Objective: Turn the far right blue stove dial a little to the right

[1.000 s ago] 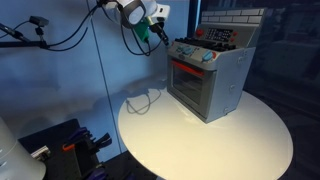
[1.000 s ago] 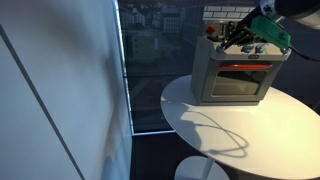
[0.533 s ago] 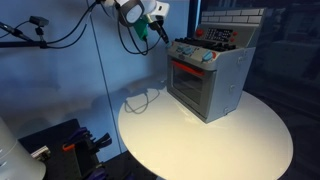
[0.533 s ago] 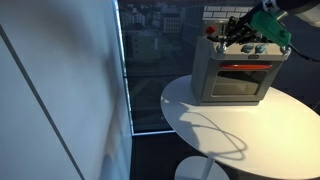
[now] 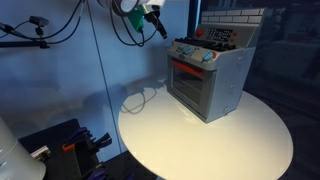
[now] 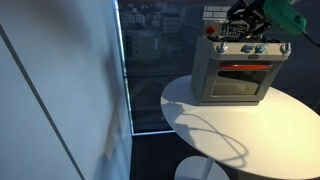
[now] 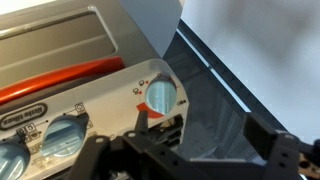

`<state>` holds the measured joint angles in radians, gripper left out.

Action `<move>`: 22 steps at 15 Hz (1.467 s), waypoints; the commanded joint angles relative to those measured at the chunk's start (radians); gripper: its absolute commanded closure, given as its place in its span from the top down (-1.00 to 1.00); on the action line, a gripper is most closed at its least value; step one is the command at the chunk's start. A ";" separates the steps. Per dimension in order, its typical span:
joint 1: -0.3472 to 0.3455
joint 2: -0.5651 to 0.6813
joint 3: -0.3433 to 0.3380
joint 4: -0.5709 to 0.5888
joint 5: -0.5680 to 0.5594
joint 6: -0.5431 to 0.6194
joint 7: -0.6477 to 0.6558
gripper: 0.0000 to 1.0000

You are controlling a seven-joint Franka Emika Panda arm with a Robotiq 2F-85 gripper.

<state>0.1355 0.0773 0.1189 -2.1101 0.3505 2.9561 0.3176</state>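
— Where's the gripper (image 7: 188,152) at, and is it holding anything?

— Jaws spread wide, nothing between them. In the wrist view its fingers (image 7: 285,150) frame the bottom of the picture, with the far-right blue dial (image 7: 160,95) beyond the gap and a bit toward the left-hand finger. No contact.

— And from outside?

— In both exterior views it hangs above the stove (image 5: 205,75), clear of it, off the front, knob side. The stove stands upright on the round white table (image 5: 230,140), off-centre toward one edge, its red-handled door facing out over bare tabletop.

— So which way must it go?

— Up and back, away from the dial and the control panel, I'd judge. That dial is the last in the row, next to the panel's end; the other blue dials (image 7: 60,135) run off to one side.

— The dial's grip ridge?

— Too blurred to tell its direction.
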 commanded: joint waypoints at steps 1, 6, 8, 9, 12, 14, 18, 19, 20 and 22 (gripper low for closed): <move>-0.014 -0.083 -0.002 -0.044 0.002 -0.110 -0.014 1.00; -0.025 -0.155 -0.019 -0.066 -0.023 -0.279 0.000 1.00; -0.035 -0.181 -0.027 -0.070 -0.044 -0.351 0.007 1.00; -0.039 -0.192 -0.029 -0.069 -0.053 -0.385 0.010 1.00; -0.056 -0.218 -0.035 -0.063 -0.097 -0.499 0.023 1.00; -0.065 -0.232 -0.036 -0.058 -0.130 -0.573 0.030 1.00; -0.069 -0.254 -0.032 -0.057 -0.164 -0.700 0.023 1.00; -0.067 -0.261 -0.030 -0.061 -0.168 -0.725 0.019 1.00; -0.066 -0.269 -0.028 -0.065 -0.172 -0.749 0.017 1.00; -0.062 -0.285 -0.024 -0.072 -0.174 -0.787 0.012 1.00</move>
<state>0.0751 -0.1639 0.0869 -2.1614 0.1964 2.2266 0.3245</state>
